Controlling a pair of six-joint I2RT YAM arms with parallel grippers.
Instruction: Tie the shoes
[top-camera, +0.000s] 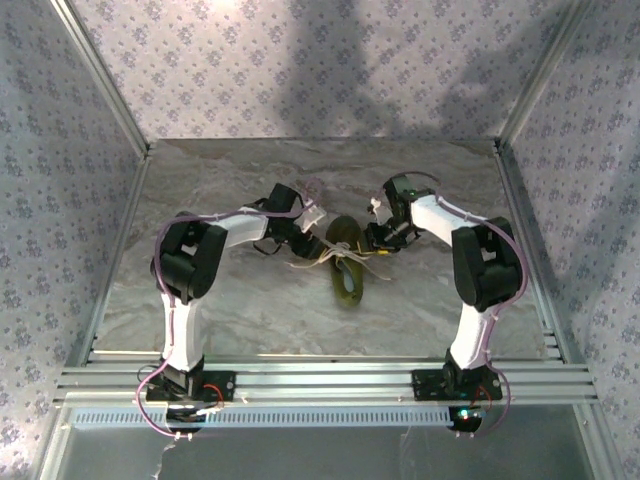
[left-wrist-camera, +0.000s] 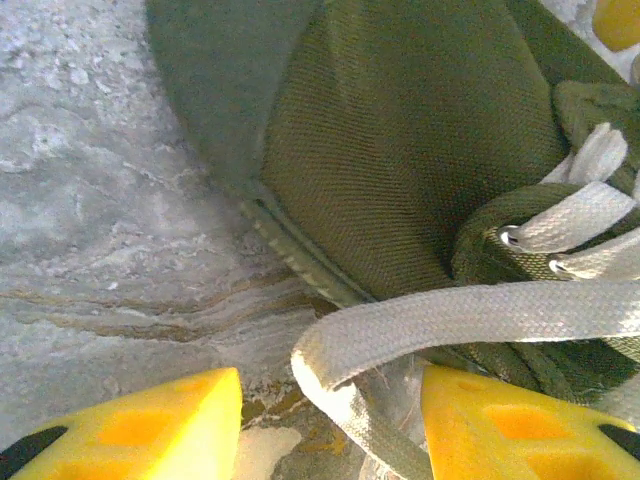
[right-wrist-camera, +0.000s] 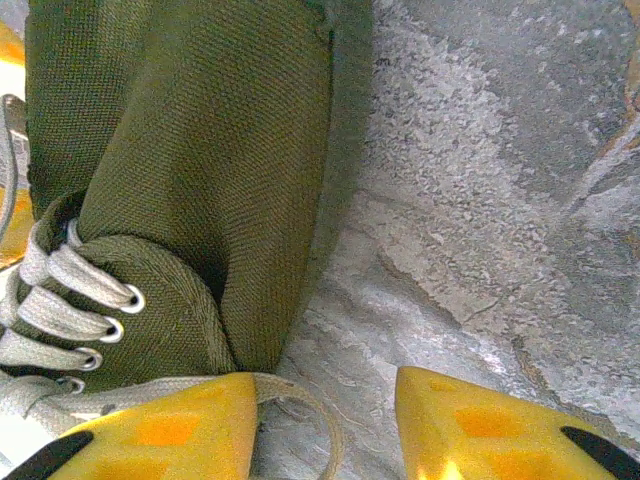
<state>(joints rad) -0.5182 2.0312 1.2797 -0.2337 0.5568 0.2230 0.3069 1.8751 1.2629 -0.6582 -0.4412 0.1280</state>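
Two robot arms flank a small olive-green canvas shoe (top-camera: 347, 265) lying near the middle of the grey marbled table top (top-camera: 230, 320), its length running from the far edge toward the near edge. The left gripper (top-camera: 312, 240) sits just beside the shoe's left flank and the right gripper (top-camera: 380, 245) just beside its right, a stance that looks chosen so each arm can take one end of the long flat whitish laces (top-camera: 322, 258), which trail loose off the shoe to both sides and appear knotted. The overhead camera gives the whole layout at once, both elbows bent inward toward the shoe, but the jaws are too small there to judge. The left wrist camera settles it: the yellow plastic fingers (left-wrist-camera: 180, 425) stand well apart, a folded run of lace lying across the space between them, unpinched. The right wrist camera has its own yellow pair equally spread, a thin curl of lace beside one finger and nothing gripped; it also picks out the metal-ringed eyelets (right-wrist-camera: 132, 298) on the shoe's side, finer detail than the overhead camera resolves. The knot, by this evidence, is already formed
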